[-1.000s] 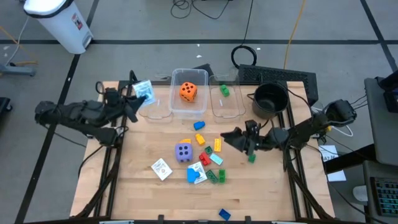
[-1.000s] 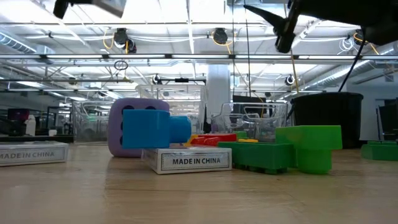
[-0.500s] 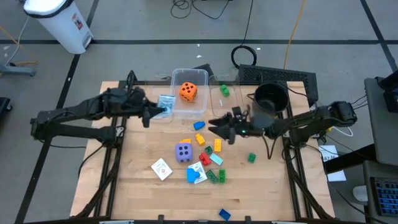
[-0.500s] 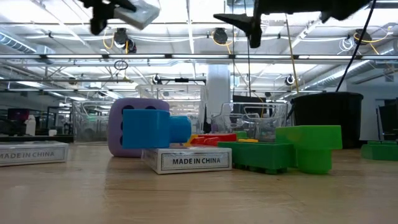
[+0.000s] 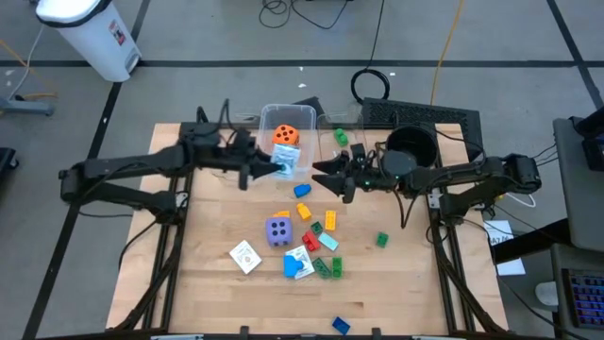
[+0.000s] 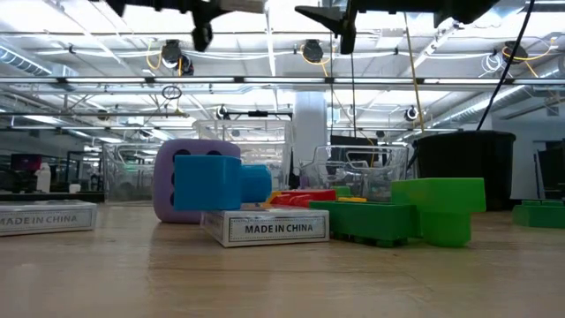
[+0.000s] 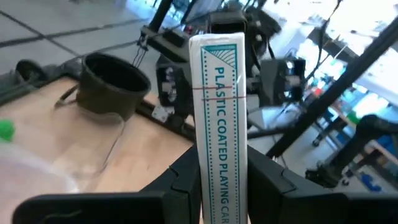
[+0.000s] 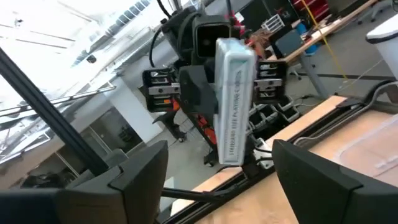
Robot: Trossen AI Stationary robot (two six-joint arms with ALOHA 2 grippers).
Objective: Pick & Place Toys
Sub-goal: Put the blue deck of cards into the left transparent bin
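The table [image 5: 217, 283] is seen with three clear bins [image 5: 345, 167] at its far edge and a black pot [image 5: 411, 149] beside them, and the two arms are brought together above the middle bin. The left gripper [image 5: 269, 168] is clenched on a card deck [image 5: 287, 159], which is held upright and edge-on between the fingers [image 7: 181, 180] in the left wrist view; the right gripper [image 5: 335, 179] is spread wide and empty, facing the deck from just beside it, as the right wrist view confirms with the deck [image 8: 231, 99] framed between its fingers [image 8: 140, 180]. A handover seems to be in preparation, and the largest risk is judged to be a collision of the two grippers, since they are near each other and little room is left. Next, the deck could be dropped if it is released before it is firmly taken; it would fall into or beside the bin holding the orange die [image 5: 284, 135], or onto the loose toys below. A tilted grasp could also be caused by the narrow edge offered. The remaining toys are left on the table well apart from both grippers: the purple die [image 5: 277, 230], a second deck [image 5: 245, 256], a yellow brick [image 5: 330, 221], green bricks [image 5: 329, 267], a lone green brick [image 5: 381, 240] and a blue brick [image 5: 340, 325] near the front edge, so much of the task is judged undone.
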